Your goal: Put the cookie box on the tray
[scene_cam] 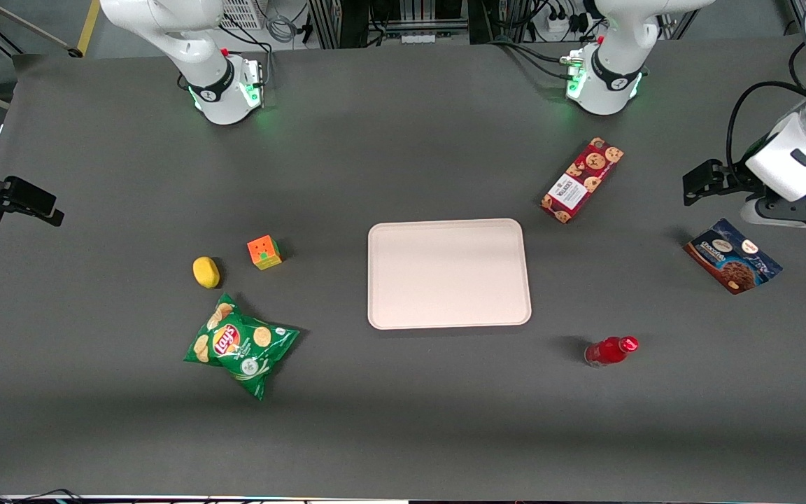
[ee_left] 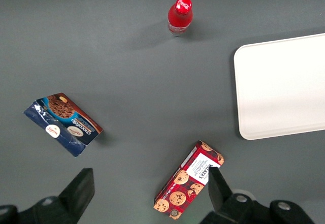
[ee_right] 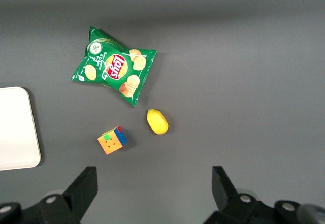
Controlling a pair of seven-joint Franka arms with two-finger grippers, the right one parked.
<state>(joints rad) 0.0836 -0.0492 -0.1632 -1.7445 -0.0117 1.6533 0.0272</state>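
Observation:
The cookie box (scene_cam: 733, 264) (ee_left: 63, 124), small, flat and dark blue with a chocolate cookie picture, lies on the grey table toward the working arm's end. The pale cream-pink tray (scene_cam: 448, 273) (ee_left: 284, 87) lies bare in the middle of the table. My left gripper (scene_cam: 698, 183) (ee_left: 150, 188) hangs open high above the table, a little farther from the front camera than the cookie box and apart from it. Nothing is between its fingers (ee_left: 81, 188).
A long red cookie box (scene_cam: 583, 180) (ee_left: 189, 181) lies between tray and working arm's base. A red bottle (scene_cam: 611, 351) (ee_left: 180, 16) lies nearer the front camera than the tray. A green chips bag (scene_cam: 241, 344), a yellow lemon (scene_cam: 206, 271) and a colour cube (scene_cam: 264, 252) lie toward the parked arm's end.

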